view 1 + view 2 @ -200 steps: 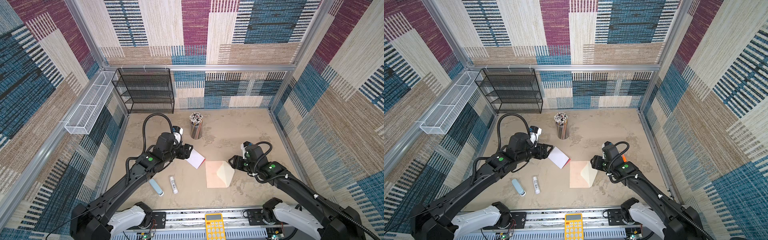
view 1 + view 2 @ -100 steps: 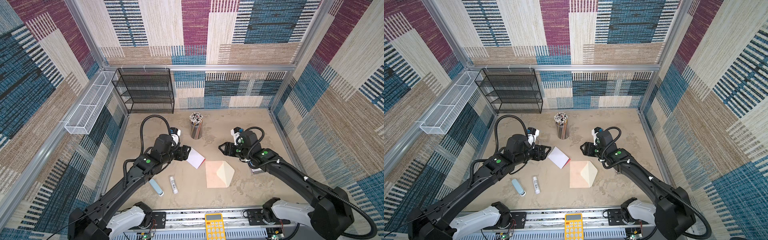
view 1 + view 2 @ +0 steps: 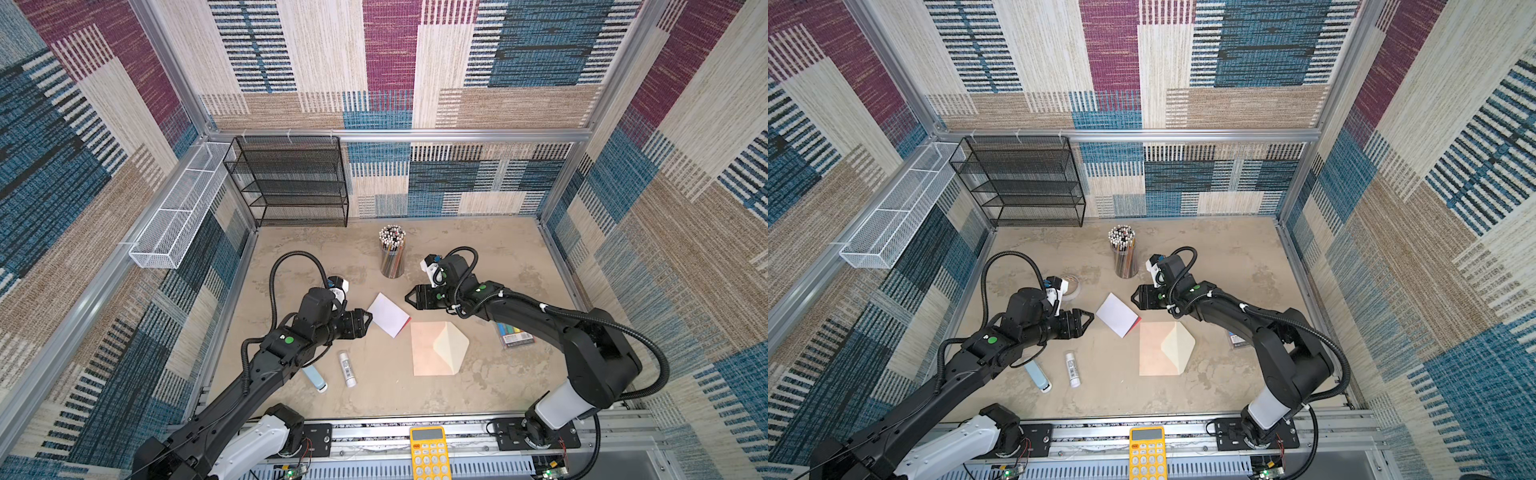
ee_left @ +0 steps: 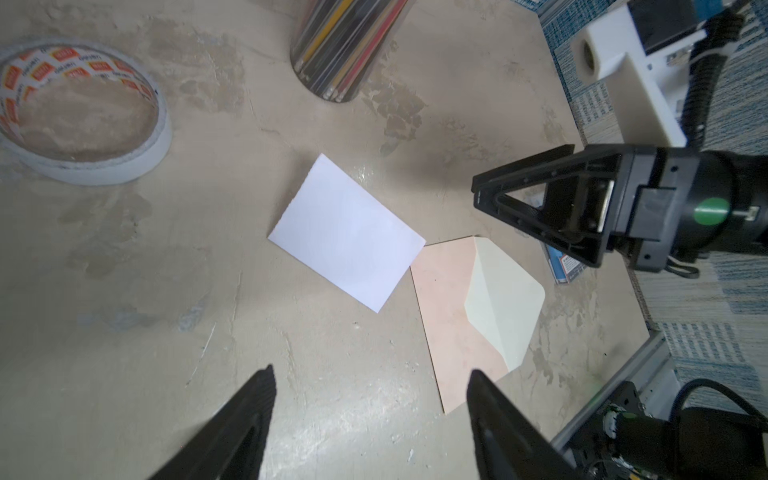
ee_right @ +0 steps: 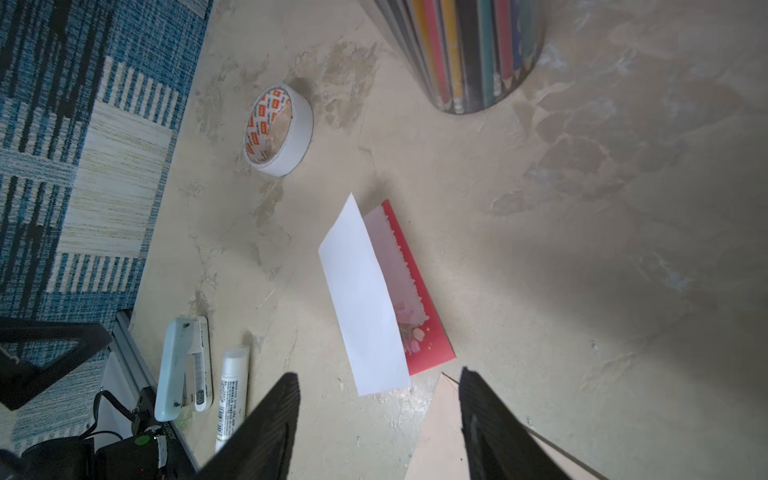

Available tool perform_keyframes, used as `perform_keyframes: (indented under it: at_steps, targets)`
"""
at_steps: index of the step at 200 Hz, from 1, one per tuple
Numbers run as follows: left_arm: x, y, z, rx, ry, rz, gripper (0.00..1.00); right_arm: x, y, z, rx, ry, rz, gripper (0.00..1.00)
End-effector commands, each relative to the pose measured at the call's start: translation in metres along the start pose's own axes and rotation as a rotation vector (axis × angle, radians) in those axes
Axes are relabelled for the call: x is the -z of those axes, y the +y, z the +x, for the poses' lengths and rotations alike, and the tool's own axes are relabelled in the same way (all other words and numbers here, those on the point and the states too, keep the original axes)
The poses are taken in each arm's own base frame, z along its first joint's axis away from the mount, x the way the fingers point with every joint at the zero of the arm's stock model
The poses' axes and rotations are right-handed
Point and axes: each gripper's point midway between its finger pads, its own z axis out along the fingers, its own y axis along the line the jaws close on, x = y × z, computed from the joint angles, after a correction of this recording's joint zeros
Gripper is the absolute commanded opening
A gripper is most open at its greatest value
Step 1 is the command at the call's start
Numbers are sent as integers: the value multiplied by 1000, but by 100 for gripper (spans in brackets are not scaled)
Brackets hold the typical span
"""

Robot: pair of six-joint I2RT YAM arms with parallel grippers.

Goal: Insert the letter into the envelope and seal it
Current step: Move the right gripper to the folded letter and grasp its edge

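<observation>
The letter (image 3: 388, 314) (image 3: 1117, 314) lies at mid table, white face up, a red edge showing at its right side. In the right wrist view the letter (image 5: 365, 299) stands slightly ajar, with red cover and floral corner visible. The peach envelope (image 3: 428, 353) (image 3: 1154, 353) lies just right of it and nearer the front, its cream flap open to the right. My left gripper (image 3: 365, 321) (image 4: 372, 370) is open and empty, just left of the letter. My right gripper (image 3: 409, 296) (image 5: 378, 372) is open and empty, hovering at the letter's right, above the envelope's far corner.
A pencil cup (image 3: 392, 253) stands behind the letter and a tape roll (image 4: 83, 112) lies behind my left wrist. A glue stick (image 3: 347, 369) and a pale blue stapler (image 3: 314, 378) lie front left. A marker pack (image 3: 513, 334) lies right of the envelope. A black mesh shelf (image 3: 291, 183) fills the back left.
My right gripper has swung from the envelope's flap away and leftward to the letter's right side. My left gripper has drawn back slightly toward the front. Letter and envelope have not moved.
</observation>
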Motion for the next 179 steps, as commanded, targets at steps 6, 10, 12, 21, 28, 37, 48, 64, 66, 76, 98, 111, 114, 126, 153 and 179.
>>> perform_keyframes:
  at_steps: [6, 10, 12, 21, 28, 37, 48, 64, 66, 76, 98, 111, 114, 126, 153, 179]
  targets:
    - [-2, -5, 3, 70, -7, 51, 75, -17, 5, 5, 24, 27, -52, 64]
    - [-2, -5, 4, 73, -5, 50, 75, -20, 5, 7, 20, 37, -55, 63]
    - [-1, -5, 4, 73, -6, 51, 75, -21, 5, 9, 19, 42, -58, 62]
    - [-2, -4, 5, 75, 0, 47, 75, -27, 7, 12, 17, 59, -74, 60]
    - [-2, -4, 6, 77, 5, 45, 75, -30, 7, 15, 17, 69, -81, 59]
    - [-2, -3, 8, 77, 10, 46, 75, -35, 8, 18, 16, 79, -89, 58]
    - [-4, -2, 9, 84, 19, 46, 75, -40, 9, 20, 13, 89, -97, 57]
    - [-7, -1, 12, 96, 28, 49, 75, -47, 9, 22, 7, 101, -102, 56]
    - [-7, -1, 13, 97, 29, 51, 75, -47, 9, 23, 6, 102, -103, 56]
    - [-9, -2, 14, 101, 34, 58, 75, -50, 10, 24, 4, 108, -109, 55]
    - [-10, 0, 16, 104, 35, 57, 75, -55, 13, 26, 1, 121, -120, 52]
    - [-10, 0, 16, 104, 34, 55, 75, -58, 12, 28, -3, 129, -116, 51]
    - [-10, 0, 16, 102, 32, 56, 75, -58, 12, 28, -4, 129, -117, 51]
    - [-10, 1, 16, 101, 31, 52, 75, -60, 11, 29, -8, 133, -114, 50]
    - [-9, 2, 15, 101, 28, 50, 75, -62, 10, 29, -23, 137, -108, 42]
    - [-8, 2, 13, 103, 23, 53, 75, -62, 13, 28, -34, 143, -112, 32]
